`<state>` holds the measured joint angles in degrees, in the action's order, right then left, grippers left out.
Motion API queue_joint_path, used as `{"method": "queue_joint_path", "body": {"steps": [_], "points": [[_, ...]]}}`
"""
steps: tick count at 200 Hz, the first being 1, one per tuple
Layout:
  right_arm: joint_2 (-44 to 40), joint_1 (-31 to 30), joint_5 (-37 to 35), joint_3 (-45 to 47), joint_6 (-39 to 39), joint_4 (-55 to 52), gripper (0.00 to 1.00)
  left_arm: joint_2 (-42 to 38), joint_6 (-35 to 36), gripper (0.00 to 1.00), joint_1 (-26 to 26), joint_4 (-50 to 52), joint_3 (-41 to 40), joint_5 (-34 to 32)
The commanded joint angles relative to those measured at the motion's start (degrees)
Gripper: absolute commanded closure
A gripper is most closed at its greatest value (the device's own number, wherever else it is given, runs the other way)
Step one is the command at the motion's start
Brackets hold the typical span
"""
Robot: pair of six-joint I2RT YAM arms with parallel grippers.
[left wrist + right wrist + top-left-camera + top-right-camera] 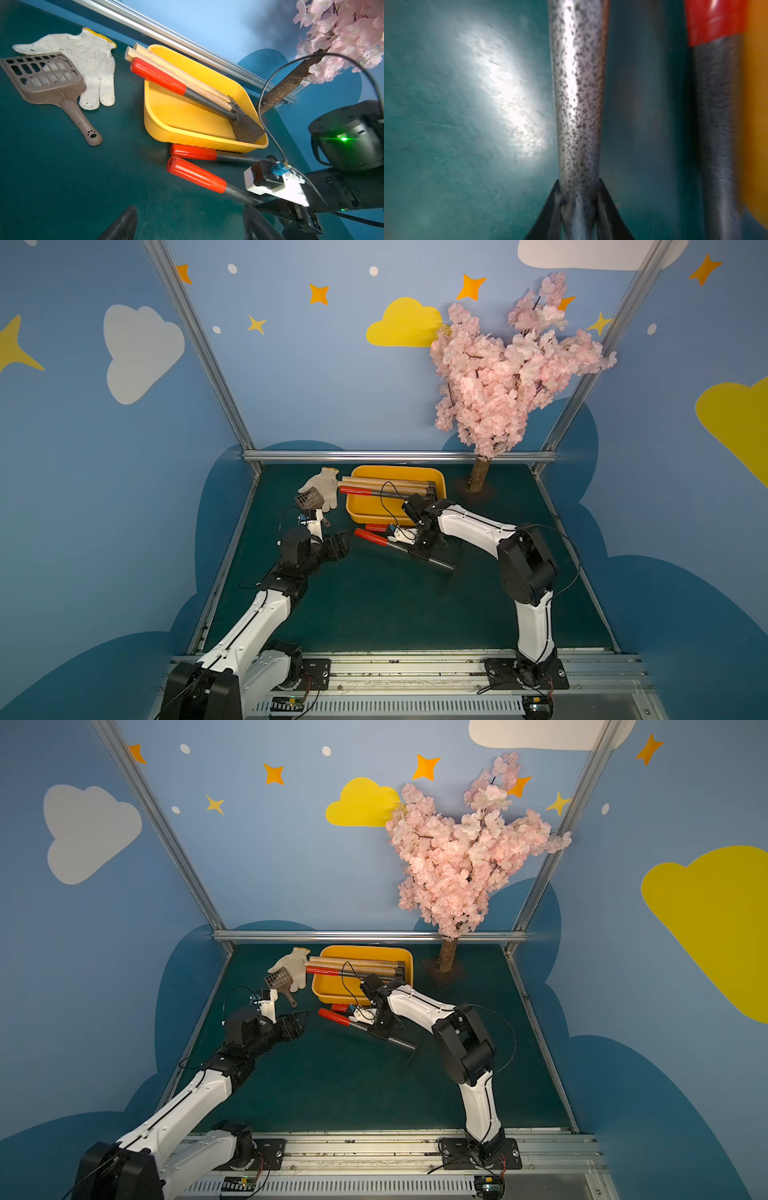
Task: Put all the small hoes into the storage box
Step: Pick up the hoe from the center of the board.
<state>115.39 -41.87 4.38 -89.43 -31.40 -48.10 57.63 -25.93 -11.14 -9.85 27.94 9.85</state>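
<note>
The small hoe [372,537] [334,1017] has a red grip and a speckled grey shaft [577,93], and it lies slantwise on the green table in front of the storage box. My right gripper [419,549] [579,182] is shut on that shaft, with a finger pressed to each side. The storage box [353,506] [187,139] is a shallow yellow tub at the back. My left gripper [344,540] [191,209] stands open and empty just left of the hoe's red grip [196,174].
A second red-handled tool [376,527] lies against the box's front wall. Inside the box lie a red-handled spade [160,78] and wooden-handled tools [178,72], their handles over the left rim. A white glove [328,485] and brown scoop [309,499] lie left. A pink tree [480,477] stands back right.
</note>
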Motion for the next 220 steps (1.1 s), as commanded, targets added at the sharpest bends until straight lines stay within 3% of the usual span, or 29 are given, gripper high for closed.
{"method": "queue_joint_path", "body": {"steps": [1, 58, 104, 150, 184, 220], "points": [[-5.3, -0.9, 1.9, -0.1, 1.3, -1.6, 1.00, -0.7, 0.0, 0.20, 0.2, -1.0, -0.4, 1.3], [-10.6, -1.2, 3.7, -0.2, 1.8, -0.3, 1.00, 1.2, -1.9, 0.19, -0.8, -5.1, -1.0, 6.1], [-11.5, -2.9, 4.7, -1.8, 2.0, -0.3, 1.00, 5.6, -6.0, 0.14, -2.4, -14.0, -1.5, 10.2], [-11.7, -4.8, 4.3, -2.6, 2.2, -0.3, 1.00, 11.9, -9.2, 0.13, -3.9, -21.4, 0.9, 9.8], [-12.3, -6.2, 4.4, -2.9, 2.2, -0.3, 1.00, 16.7, -12.5, 0.15, -4.1, -28.0, 1.2, 10.4], [-11.8, -6.4, 4.7, -3.3, 2.0, -0.3, 1.00, 18.4, -13.6, 0.25, -4.5, -30.0, 1.9, 11.2]]}}
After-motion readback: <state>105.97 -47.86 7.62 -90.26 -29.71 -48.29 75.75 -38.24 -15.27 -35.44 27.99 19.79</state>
